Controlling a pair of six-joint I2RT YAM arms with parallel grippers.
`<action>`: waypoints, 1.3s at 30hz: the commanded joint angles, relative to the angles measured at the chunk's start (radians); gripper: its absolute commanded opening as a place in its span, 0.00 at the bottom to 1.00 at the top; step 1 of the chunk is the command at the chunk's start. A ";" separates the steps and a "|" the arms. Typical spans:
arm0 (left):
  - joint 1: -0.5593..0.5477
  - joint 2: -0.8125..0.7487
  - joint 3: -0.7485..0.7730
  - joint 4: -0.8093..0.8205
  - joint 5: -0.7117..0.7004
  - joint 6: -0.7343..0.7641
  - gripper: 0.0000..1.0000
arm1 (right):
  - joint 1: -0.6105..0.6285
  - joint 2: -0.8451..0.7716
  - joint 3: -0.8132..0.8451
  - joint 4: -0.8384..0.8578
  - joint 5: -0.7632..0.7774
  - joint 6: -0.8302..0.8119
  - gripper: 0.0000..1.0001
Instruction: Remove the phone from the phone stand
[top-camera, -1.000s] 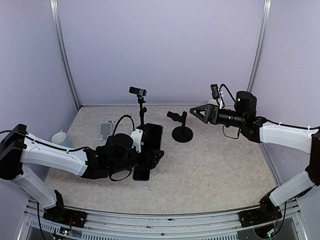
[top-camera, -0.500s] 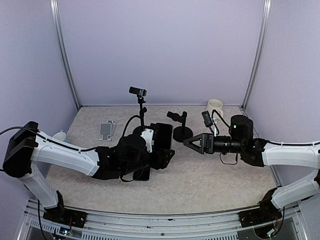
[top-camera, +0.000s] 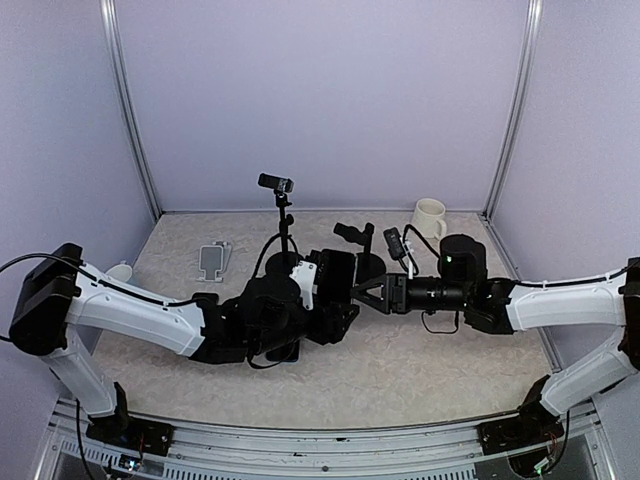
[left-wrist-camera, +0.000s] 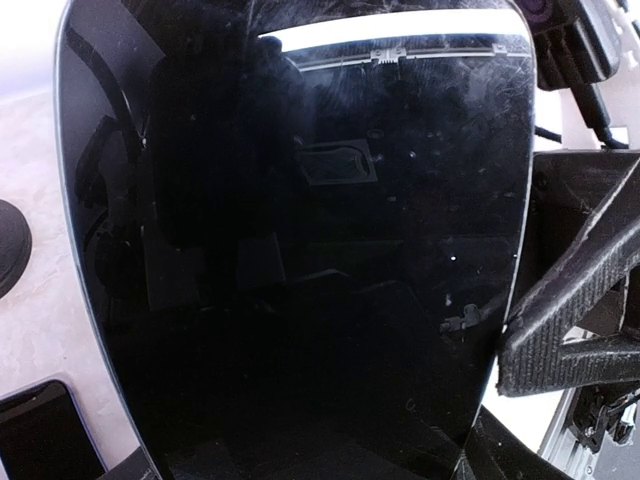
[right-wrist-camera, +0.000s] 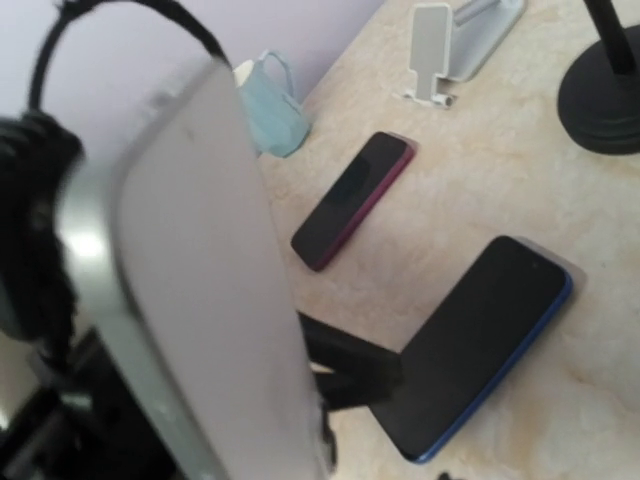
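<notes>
We see L gripper (top-camera: 333, 306) clamped on the phone (left-wrist-camera: 300, 250), held upright, w/ R gripper (top-camera: 360, 292) jaws partly open astride its edge; can't tell if they grip it.

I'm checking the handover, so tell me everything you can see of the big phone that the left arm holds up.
The phone is large, with a glossy, dusty black screen, rounded corners and a thin silver rim; its back looks matte silver-grey. It stands roughly upright above the table, held by the left tool, screen facing back along that arm. The right tool reaches one long edge; whether it grips is unclear.
</notes>
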 joint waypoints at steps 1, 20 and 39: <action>-0.012 0.013 0.048 0.065 -0.001 -0.001 0.07 | 0.022 0.034 0.049 0.043 0.026 -0.005 0.45; -0.013 0.015 0.044 0.078 -0.020 -0.004 0.14 | 0.049 0.063 0.018 0.086 0.032 0.044 0.10; 0.027 -0.199 -0.204 0.110 0.255 0.119 0.99 | -0.116 -0.029 -0.073 -0.052 -0.086 0.065 0.00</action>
